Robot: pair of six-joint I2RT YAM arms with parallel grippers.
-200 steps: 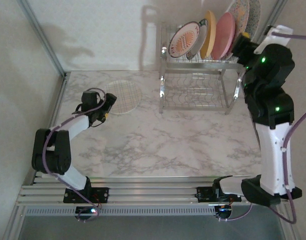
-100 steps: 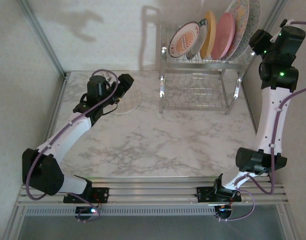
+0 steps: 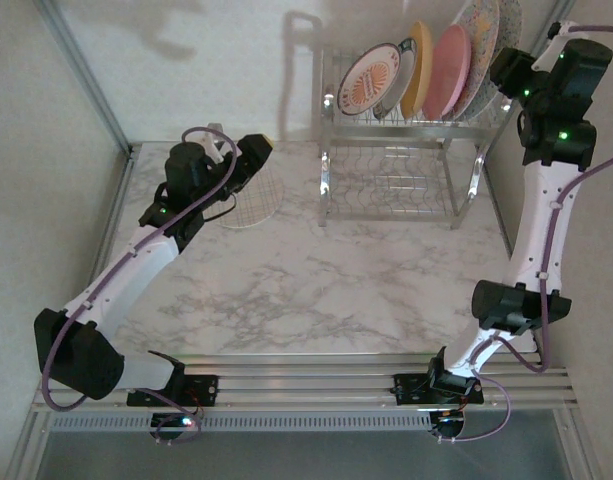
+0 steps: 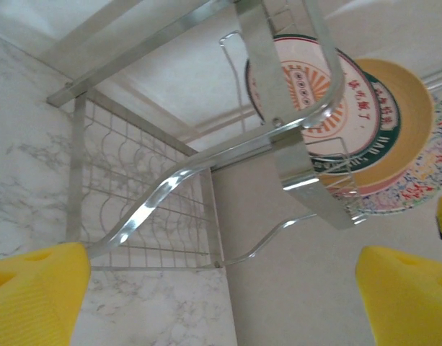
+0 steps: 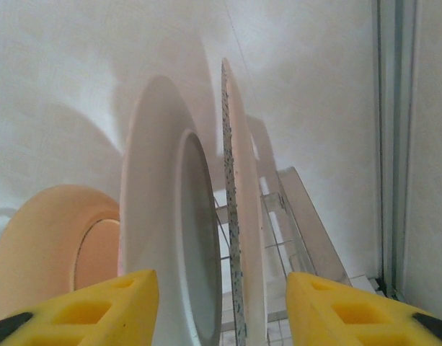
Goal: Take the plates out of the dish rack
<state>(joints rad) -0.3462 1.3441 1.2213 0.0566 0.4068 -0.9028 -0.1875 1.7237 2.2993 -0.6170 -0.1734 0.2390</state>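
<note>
The dish rack (image 3: pixel 396 150) stands at the back of the table with plates upright in its upper shelf: sunburst plate (image 3: pixel 369 80), yellow-orange plate (image 3: pixel 416 68), pink plate (image 3: pixel 448 72), speckled plate (image 3: pixel 483 40). My right gripper (image 3: pixel 500 76) is open at the rack's right end. In the right wrist view its gripper (image 5: pixel 221 310) straddles a white-backed plate (image 5: pixel 152 216) and the speckled-rim plate (image 5: pixel 236 216), touching neither; the pink plate (image 5: pixel 55 238) lies left. My left gripper (image 3: pixel 258 155) is open and empty, left of the rack (image 4: pixel 206 166), facing the sunburst plate (image 4: pixel 321 86).
A round grid-patterned disc (image 3: pixel 251 200) lies flat on the marble table (image 3: pixel 316 280) under the left gripper. The back wall is close behind the rack, and a metal frame post (image 3: pixel 86 75) runs along the left side.
The left arm has stretched out and risen toward the rack. The right arm has come down and swung back, bringing its gripper to the rightmost plates.
</note>
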